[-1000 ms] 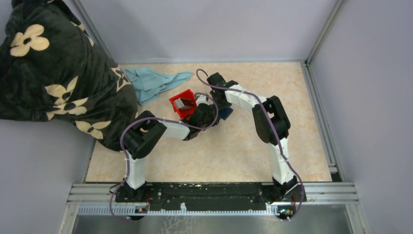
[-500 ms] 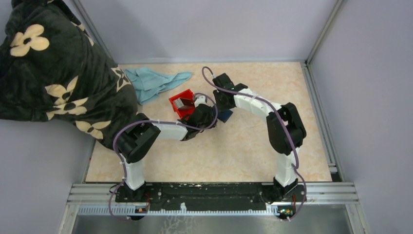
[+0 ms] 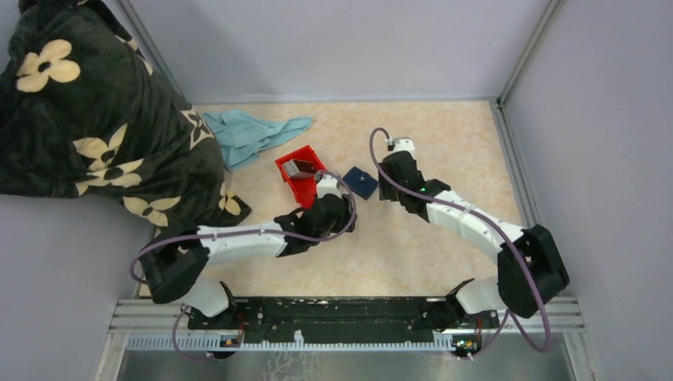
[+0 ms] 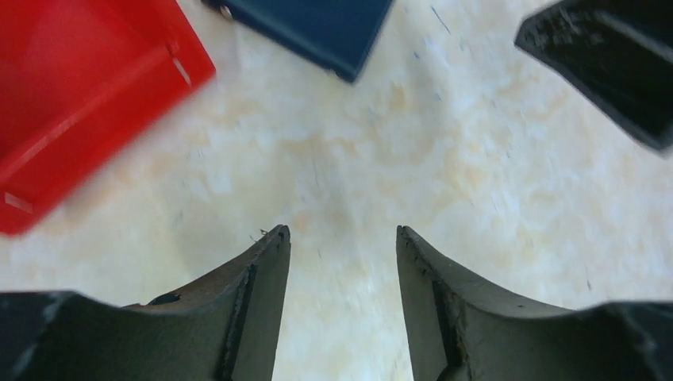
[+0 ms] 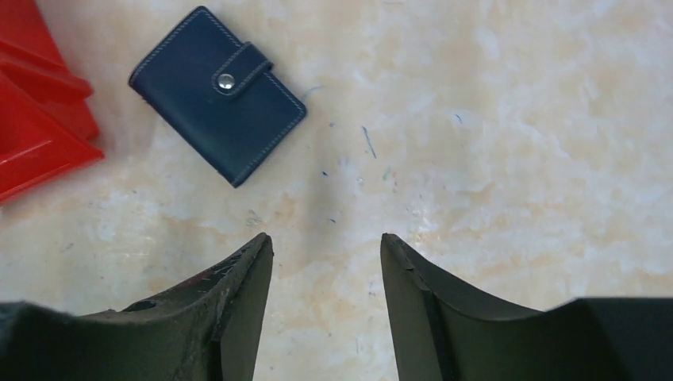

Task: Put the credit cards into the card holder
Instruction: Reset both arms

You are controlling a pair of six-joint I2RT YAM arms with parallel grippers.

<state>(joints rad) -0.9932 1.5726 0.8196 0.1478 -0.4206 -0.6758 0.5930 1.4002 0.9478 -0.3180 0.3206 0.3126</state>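
The card holder (image 3: 359, 182) is a navy wallet lying flat and snapped shut on the table; it also shows in both wrist views (image 5: 218, 95) (image 4: 309, 28). A thick grey and dark-brown block that looks like a stack of credit cards sits inside the red bin (image 3: 305, 186). My left gripper (image 3: 343, 208) hovers just near of the card holder, jaws open and empty (image 4: 341, 234). To the holder's right, my right gripper (image 3: 382, 189) also stands open with nothing between its fingers (image 5: 325, 238). Neither gripper touches the holder.
The red bin (image 4: 79, 87) (image 5: 36, 119) sits directly left of the card holder. A light blue cloth (image 3: 254, 135) lies at the back left. A dark flowered blanket (image 3: 87, 111) hangs over the left side. Grey walls and metal rails (image 3: 516, 159) enclose the table.
Both arms have drawn back toward the near side, away from the card holder. Both sets of jaws have widened. The holder now lies uncovered on the table.
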